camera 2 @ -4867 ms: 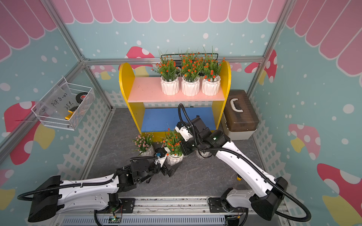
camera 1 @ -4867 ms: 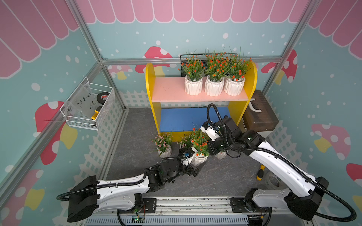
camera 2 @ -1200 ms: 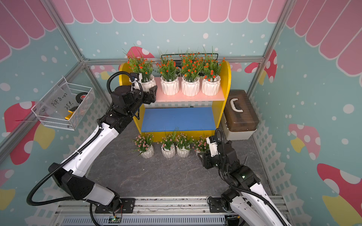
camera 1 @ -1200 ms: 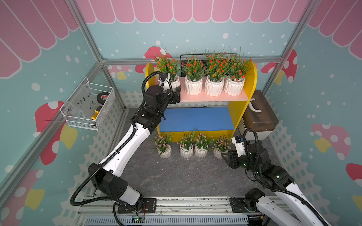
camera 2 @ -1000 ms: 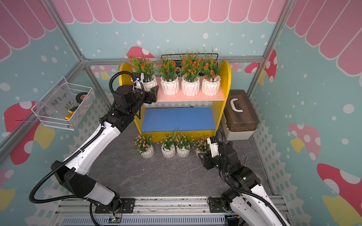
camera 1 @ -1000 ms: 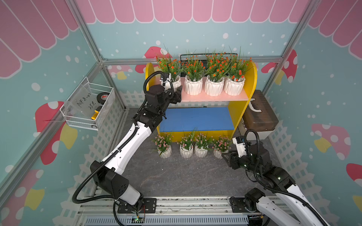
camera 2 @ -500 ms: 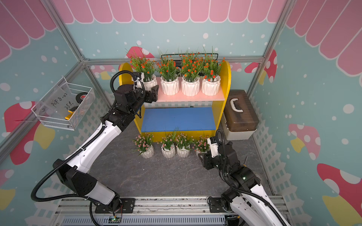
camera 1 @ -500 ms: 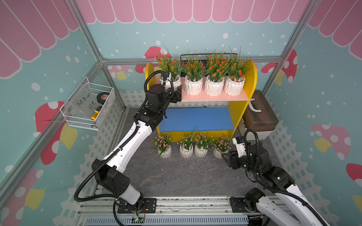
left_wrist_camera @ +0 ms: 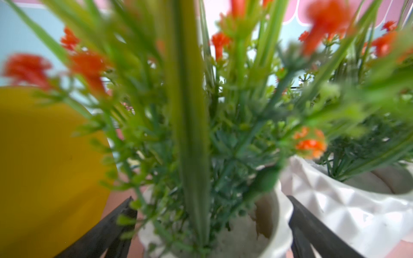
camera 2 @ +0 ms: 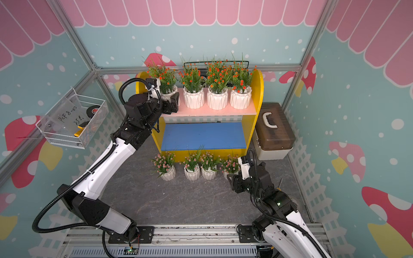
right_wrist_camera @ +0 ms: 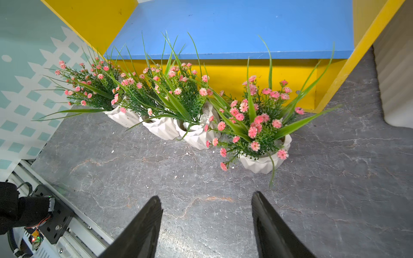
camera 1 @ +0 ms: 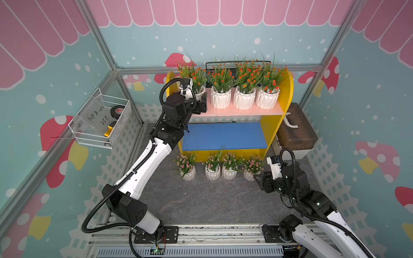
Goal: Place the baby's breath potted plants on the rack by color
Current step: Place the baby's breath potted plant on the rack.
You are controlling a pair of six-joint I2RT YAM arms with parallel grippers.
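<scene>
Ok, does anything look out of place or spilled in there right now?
Nothing is tipped or broken. The only oddity is a scatter of small white crumbs on the grey floor in front of the pink-flowered pots. The orange-flowered pots stand upright on the pink upper board.

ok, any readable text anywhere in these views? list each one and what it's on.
"PCF 8-02" above "25 L": handwritten on the clear plate fronting the white wire basket; the last character of each line is uncertain.
Red label on the black tape roll in that basket: too small to read.
Small print on the white camera housing at the right wrist: too small to read.
Nothing else shows text.
</scene>
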